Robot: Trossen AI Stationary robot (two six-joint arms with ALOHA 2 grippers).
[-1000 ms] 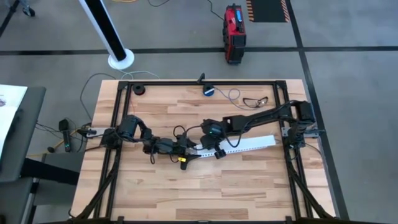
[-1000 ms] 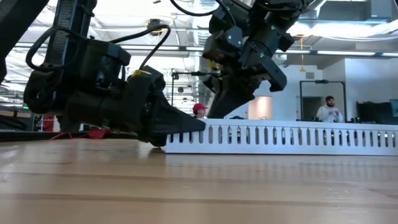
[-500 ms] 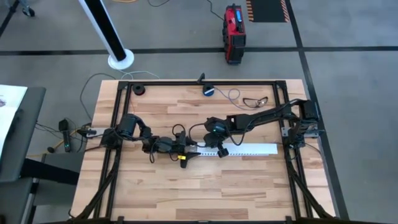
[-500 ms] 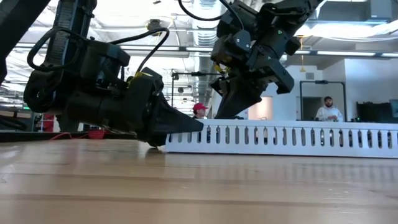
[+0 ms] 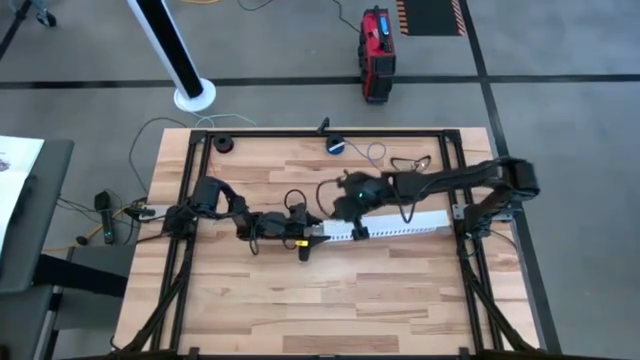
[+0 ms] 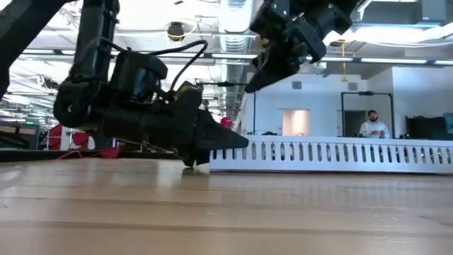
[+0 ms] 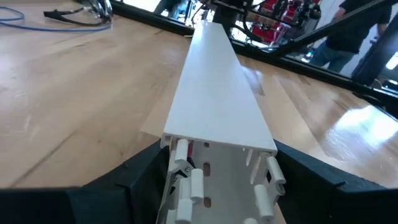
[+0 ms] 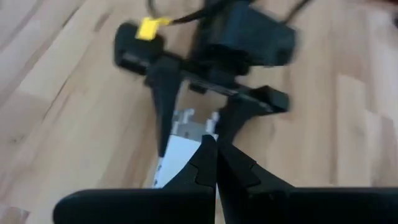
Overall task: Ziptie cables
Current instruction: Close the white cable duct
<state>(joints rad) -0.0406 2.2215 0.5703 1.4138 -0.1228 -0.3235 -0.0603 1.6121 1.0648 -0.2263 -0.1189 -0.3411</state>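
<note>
Room: an open workshop with a grey floor. A person (image 6: 369, 126) stands far off behind the wooden table (image 5: 250, 310).
Cables: a small straggly dark bunch (image 5: 408, 160) lying loose on the wood, gripped by nothing.
Cables from the right pincer: the bunch lies beyond the right pincer (image 8: 214, 163), towards the far edge of the table, close beside that arm's forearm.
Cables from the left pincer: well apart from the left pincer (image 5: 312, 238), off to the far-edge side of the white strip (image 5: 400, 225).
Nearer arm: the right one, I'd say, by a good margin.
Long axis: the bunch looks stretched roughly along the table's far edge, much the same way as the strip runs. It is too thin to be sure.
Right pincer: fingers pressed together, holding nothing, raised above the strip's near end and pointing down towards the left pincer.
Left pincer: low on the table, its two fingers on either side of the strip's end, pinching it as far as I can judge.
Coming move: the right pincer would have to swing away from the strip to reach the bunch.
Hard to make out: how many cables there are, where each one ends, and whether the forearm covers part of them. I can see no zip tie anywhere.
</note>
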